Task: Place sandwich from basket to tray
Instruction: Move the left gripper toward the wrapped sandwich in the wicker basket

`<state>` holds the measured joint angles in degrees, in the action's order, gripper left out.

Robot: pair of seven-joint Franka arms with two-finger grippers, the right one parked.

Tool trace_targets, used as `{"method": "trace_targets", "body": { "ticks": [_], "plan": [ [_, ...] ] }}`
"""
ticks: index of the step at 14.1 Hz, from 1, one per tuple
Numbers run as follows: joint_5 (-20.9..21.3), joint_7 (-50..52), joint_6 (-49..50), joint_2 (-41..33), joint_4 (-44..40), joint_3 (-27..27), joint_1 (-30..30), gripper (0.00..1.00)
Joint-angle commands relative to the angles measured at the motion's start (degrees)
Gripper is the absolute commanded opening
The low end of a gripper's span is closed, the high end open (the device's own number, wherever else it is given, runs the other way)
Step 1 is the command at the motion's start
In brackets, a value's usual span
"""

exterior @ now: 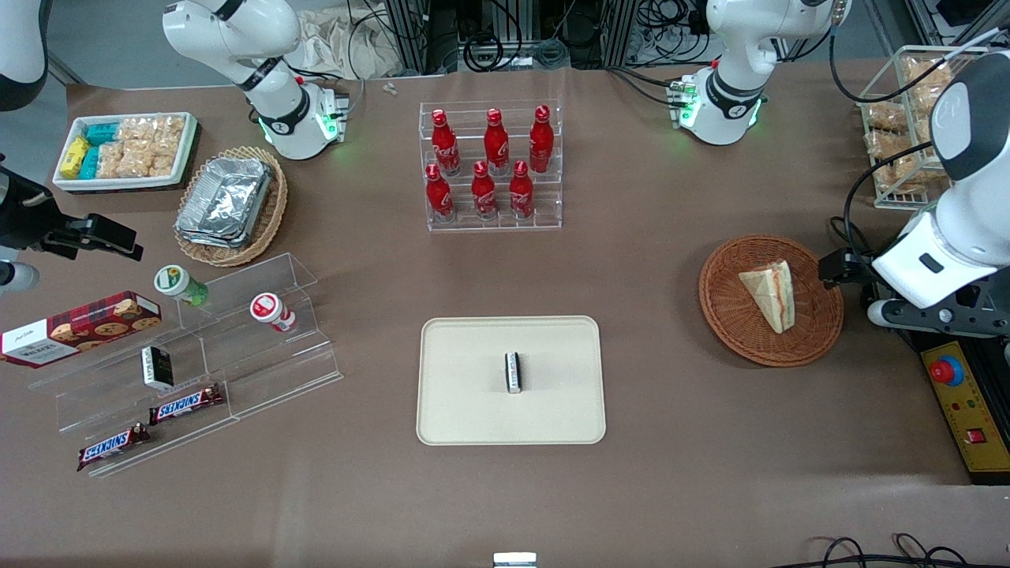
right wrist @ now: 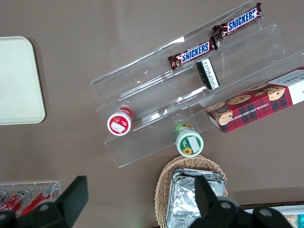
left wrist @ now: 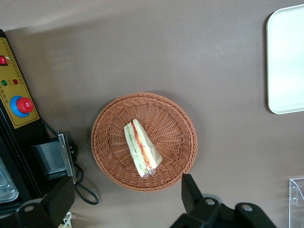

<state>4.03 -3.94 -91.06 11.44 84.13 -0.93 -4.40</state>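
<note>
The sandwich (exterior: 771,293), a pale bread wedge with red, orange and green filling, lies in the round reddish-brown wicker basket (exterior: 726,315) toward the working arm's end of the table. The left wrist view also shows the sandwich (left wrist: 141,147) lying in the basket (left wrist: 111,137). My left gripper (exterior: 838,268) hangs above the table just beside the basket's rim. Its fingers (left wrist: 190,190) are open and empty, and the gripper (left wrist: 126,202) stands apart from the sandwich. The beige tray (exterior: 465,394) lies mid-table, nearer the front camera, with a small black-and-white bar (exterior: 513,371) on it. A corner of the tray (left wrist: 285,57) shows in the left wrist view.
A yellow control box with a red button (exterior: 966,410) and cables lie beside the basket at the table's edge (left wrist: 19,102). A clear rack of red bottles (exterior: 491,166) stands farther from the camera than the tray. Acrylic shelves with snacks (exterior: 197,355) lie toward the parked arm's end.
</note>
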Motion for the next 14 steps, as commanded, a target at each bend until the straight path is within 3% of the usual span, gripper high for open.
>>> {"method": "trace_targets", "body": {
  "ticks": [1, 6, 12, 14],
  "plan": [
    [-0.24, 0.34, 1.85, 0.78, -2.39, 0.13, -0.09, 1.0],
    [-0.34, 0.6, 1.94, 0.69, -1.87, 0.4, 0.18, 1.0],
    [-1.39, 4.21, 0.01, -1.68, 5.33, 0.57, 2.2, 1.0],
    [-1.66, 4.29, -4.37, -4.05, 11.29, 0.66, 3.07, 1.0]
  ]
}}
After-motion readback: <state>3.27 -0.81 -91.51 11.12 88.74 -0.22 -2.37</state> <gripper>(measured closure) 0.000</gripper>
